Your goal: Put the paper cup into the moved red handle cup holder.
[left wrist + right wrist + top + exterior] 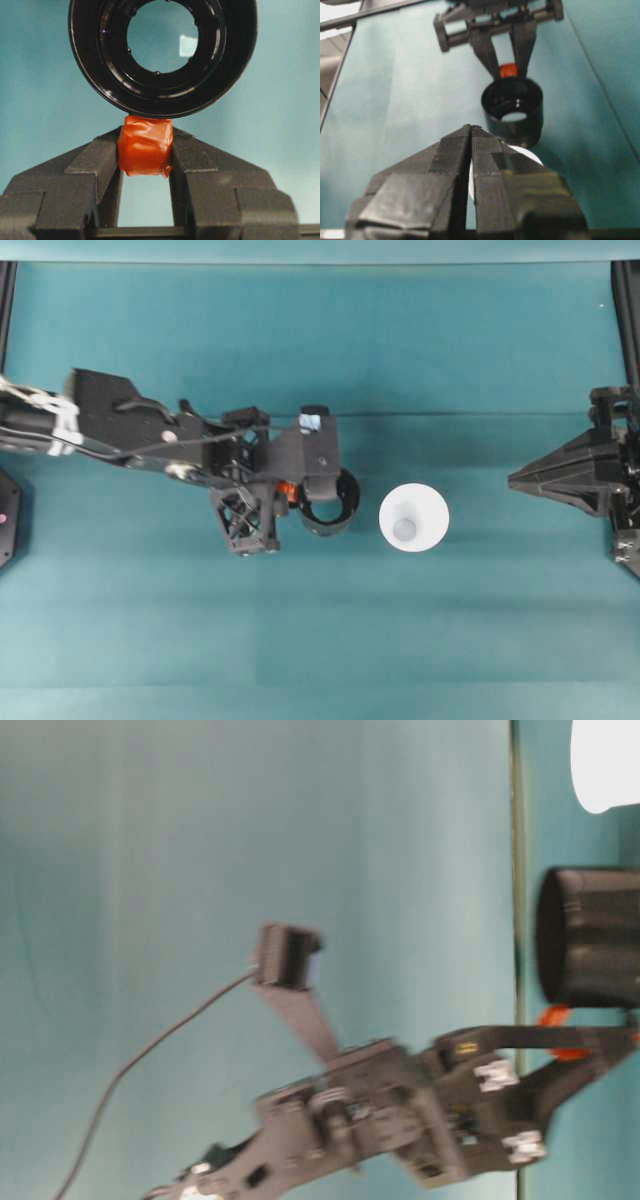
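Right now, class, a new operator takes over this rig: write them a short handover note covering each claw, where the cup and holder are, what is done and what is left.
Left claw: shut on the holder's orange-red tab.
Right claw: shut, holding nothing, parked at the right edge of the table.
Black holder: held upright above the green table, mid-table.
Paper cup: upright and open, just right of the holder, with a gap between them.
Done: holder gripped by its tab.
Left: pick up the cup and set it into the holder.

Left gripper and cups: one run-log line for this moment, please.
left gripper: shut on holder handle | right gripper: shut, empty | red handle cup holder: upright beside paper cup | cup: not inserted
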You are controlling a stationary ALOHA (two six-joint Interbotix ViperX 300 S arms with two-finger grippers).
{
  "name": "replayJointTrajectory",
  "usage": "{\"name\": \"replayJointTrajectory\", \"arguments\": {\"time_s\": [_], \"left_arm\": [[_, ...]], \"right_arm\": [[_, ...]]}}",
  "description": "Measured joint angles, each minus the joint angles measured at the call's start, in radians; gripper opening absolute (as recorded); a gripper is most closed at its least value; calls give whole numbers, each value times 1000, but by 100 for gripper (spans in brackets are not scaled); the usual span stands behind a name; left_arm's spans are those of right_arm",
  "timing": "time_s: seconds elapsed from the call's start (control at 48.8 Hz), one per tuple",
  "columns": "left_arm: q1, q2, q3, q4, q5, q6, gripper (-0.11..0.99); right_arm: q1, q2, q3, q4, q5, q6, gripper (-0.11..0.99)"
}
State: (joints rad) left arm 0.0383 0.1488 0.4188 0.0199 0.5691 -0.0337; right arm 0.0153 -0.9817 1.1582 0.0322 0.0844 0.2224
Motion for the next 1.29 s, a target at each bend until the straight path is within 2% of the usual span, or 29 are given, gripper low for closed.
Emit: {"name": "replayJointTrajectory", "arguments": {"time_s": [0.266,0.594,0.963,1.003,1.126,1.188,1.249,1.29], "left_arm": [[-20,38,9,0,-20,-3,28],[-20,40,23,0,-61,-3,28],[-20,40,23,0,-61,-3,29],[-20,40,25,0,-61,-6,35],[-15,44,25,0,-69,-8,73],[-14,44,25,0,-74,-9,88],[-15,44,25,0,-77,-9,97],[-17,43,25,0,-75,-9,98]], "right_arm": [[-2,-3,0,-2,0,0,-9],[-2,-3,0,0,0,0,-9],[-2,-3,0,0,0,0,-9],[-2,-3,0,-2,0,0,-9],[-2,-3,0,-2,0,0,-9],[-2,-3,0,0,0,0,-9],[-2,-3,0,0,0,0,-9],[-2,-3,0,-2,0,0,-9]]}}
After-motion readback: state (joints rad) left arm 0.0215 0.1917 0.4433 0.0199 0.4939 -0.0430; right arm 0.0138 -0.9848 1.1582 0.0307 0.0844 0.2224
